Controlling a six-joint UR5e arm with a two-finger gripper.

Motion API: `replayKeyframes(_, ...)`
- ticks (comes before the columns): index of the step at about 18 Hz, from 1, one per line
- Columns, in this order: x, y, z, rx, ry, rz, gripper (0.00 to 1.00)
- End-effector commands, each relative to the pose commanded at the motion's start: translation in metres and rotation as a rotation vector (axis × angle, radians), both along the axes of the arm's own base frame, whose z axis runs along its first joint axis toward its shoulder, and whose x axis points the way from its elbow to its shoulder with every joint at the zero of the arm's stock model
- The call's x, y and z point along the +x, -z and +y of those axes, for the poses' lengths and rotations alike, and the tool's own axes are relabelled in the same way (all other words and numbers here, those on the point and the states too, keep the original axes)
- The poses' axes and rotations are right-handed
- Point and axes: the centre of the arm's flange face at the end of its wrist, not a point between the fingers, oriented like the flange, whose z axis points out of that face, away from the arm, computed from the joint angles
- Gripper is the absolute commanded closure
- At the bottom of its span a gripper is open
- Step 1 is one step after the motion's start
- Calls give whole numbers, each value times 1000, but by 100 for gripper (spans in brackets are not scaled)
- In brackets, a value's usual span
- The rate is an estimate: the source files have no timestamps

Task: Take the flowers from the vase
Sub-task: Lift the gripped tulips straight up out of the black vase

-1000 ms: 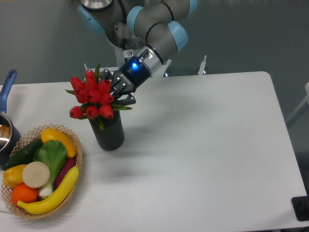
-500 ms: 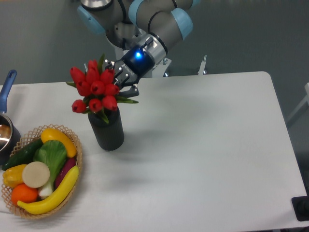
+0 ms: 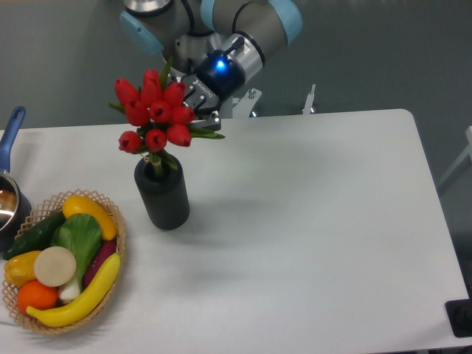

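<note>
The flowers, a bunch of red tulip buds with green leaves, are held up above the vase, a dark cylinder standing on the white table. Their thin stems still reach down into the vase's mouth. My gripper is shut on the flowers from the right side, just behind the buds, with its blue light lit. The fingertips are partly hidden by the buds.
A wicker basket of fruit and vegetables sits at the front left of the table. A blue-handled pot stands at the left edge. A dark object is at the lower right corner.
My gripper has risen and moved slightly right with the flowers, pulling the buds well above the vase's mouth; the vase has stayed in place.
</note>
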Motion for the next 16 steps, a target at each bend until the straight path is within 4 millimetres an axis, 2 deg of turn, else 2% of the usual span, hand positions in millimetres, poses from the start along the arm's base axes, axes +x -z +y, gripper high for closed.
replayKeyframes(5,-13,-20,-3,9,-20,-67,88)
replayKeyframes(12,-19,-27,-5,31,-22,-100,88)
replayKeyframes(16,-26,-41,-3,45,-18,-78,88)
